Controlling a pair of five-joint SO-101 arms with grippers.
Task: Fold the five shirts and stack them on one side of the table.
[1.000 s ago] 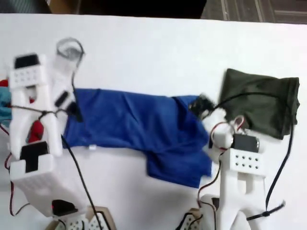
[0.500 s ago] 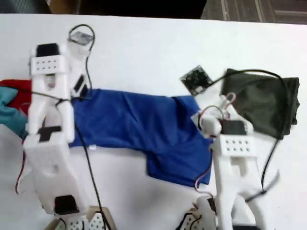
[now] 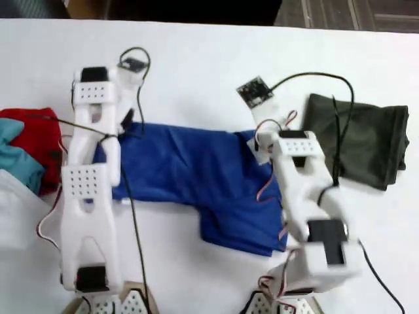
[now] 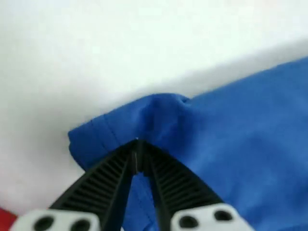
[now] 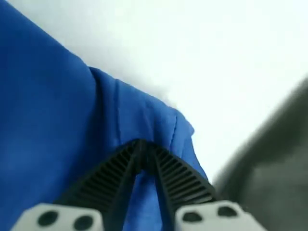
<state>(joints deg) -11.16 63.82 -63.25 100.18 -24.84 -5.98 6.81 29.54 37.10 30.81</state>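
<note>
A blue shirt (image 3: 196, 170) lies spread across the middle of the white table (image 3: 209, 65), with a folded flap at its near right. My left gripper (image 3: 122, 128) sits at the shirt's far left corner. In the left wrist view it (image 4: 137, 155) is shut on a bunched fold of the blue shirt (image 4: 240, 120). My right gripper (image 3: 257, 141) is at the far right corner. In the right wrist view it (image 5: 143, 150) is shut on the hem of the blue shirt (image 5: 48, 96).
A folded dark green shirt (image 3: 360, 140) lies at the right, close to the right arm. At the left edge, a red shirt (image 3: 33, 137), a teal shirt (image 3: 14, 162) and a white cloth (image 3: 16, 212) are piled together. Cables loop above both wrists.
The left arm swung right and farther back onto the shirt's far left corner. The right arm moved left from the green shirt to the far right corner. The blue shirt lies as before.
</note>
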